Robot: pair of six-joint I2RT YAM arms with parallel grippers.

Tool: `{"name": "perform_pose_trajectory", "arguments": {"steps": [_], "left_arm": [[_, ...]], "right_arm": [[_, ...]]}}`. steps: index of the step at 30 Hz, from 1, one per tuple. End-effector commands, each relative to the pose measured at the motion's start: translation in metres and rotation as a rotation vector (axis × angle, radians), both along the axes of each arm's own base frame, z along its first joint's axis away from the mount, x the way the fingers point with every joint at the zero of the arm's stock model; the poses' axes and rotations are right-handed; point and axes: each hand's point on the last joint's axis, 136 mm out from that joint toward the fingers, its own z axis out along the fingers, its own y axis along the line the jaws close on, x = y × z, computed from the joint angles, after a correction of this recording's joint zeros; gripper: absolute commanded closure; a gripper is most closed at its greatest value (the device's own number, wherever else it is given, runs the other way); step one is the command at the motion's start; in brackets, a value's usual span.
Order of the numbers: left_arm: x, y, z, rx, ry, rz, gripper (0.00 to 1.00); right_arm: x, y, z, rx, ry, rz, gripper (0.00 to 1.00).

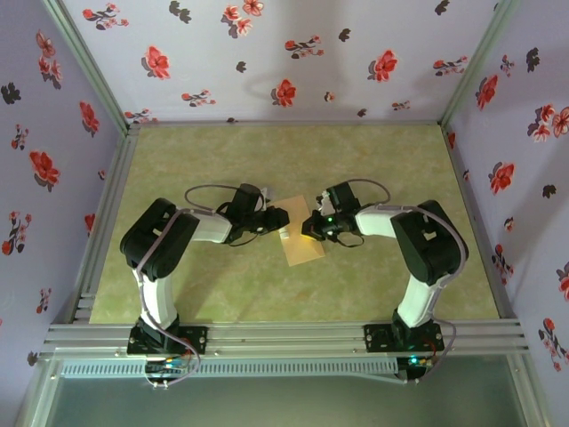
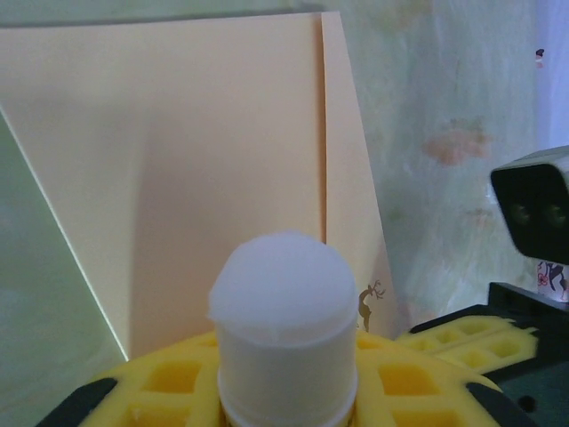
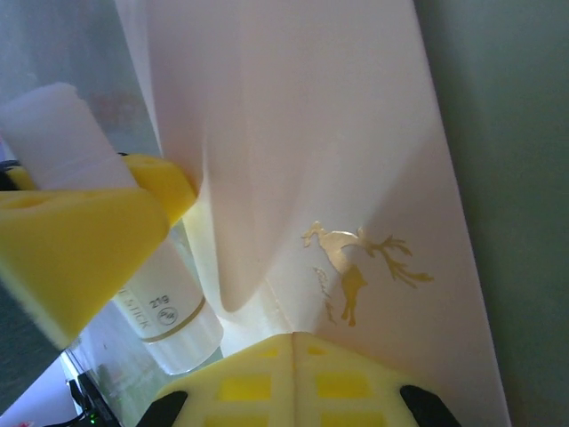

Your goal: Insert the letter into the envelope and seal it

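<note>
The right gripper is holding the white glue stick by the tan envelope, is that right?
No, the left gripper holds the white glue stick by the tan envelope; the left wrist view shows it between that gripper's own yellow fingers.

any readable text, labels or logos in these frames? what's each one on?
"STICK": on the glue stick, printed along its side; anything before it is hidden.
"21g": same stick, next to it; the last character could be a 9.
Round mark beside "21g": too small to read.
Gold deer emblem on the envelope: the script beside it is too blurred to read.
</note>
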Motion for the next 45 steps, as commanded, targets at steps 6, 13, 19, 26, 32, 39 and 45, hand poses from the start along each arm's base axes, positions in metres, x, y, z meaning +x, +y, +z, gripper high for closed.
{"name": "perform_pose_trajectory", "arguments": {"steps": [6, 13, 19, 26, 32, 39, 45], "left_arm": [[-0.003, 0.002, -0.020, 0.016, 0.050, 0.001, 1.00], [-0.003, 0.000, -0.022, 0.016, 0.055, -0.003, 1.00], [-0.003, 0.000, -0.024, 0.017, 0.061, -0.005, 1.00], [-0.004, 0.001, -0.022, 0.021, 0.057, -0.013, 1.00], [-0.005, 0.002, -0.023, 0.022, 0.057, -0.013, 1.00], [-0.005, 0.001, -0.025, 0.022, 0.058, -0.012, 1.00], [-0.006, 0.002, -0.025, 0.023, 0.057, -0.013, 1.00]], "right_arm": [[-0.004, -0.001, -0.024, -0.036, 0.056, -0.023, 1.00], [-0.020, -0.028, -0.049, -0.229, 0.081, -0.048, 1.00], [-0.032, -0.035, -0.067, -0.288, 0.092, -0.054, 1.00], [-0.011, 0.000, -0.022, -0.030, 0.008, -0.038, 1.00], [0.020, 0.003, 0.030, 0.149, -0.061, -0.081, 1.00], [0.045, 0.001, 0.043, 0.195, -0.076, -0.104, 1.00], [0.057, 0.009, 0.034, 0.249, -0.050, -0.129, 1.00]]}}
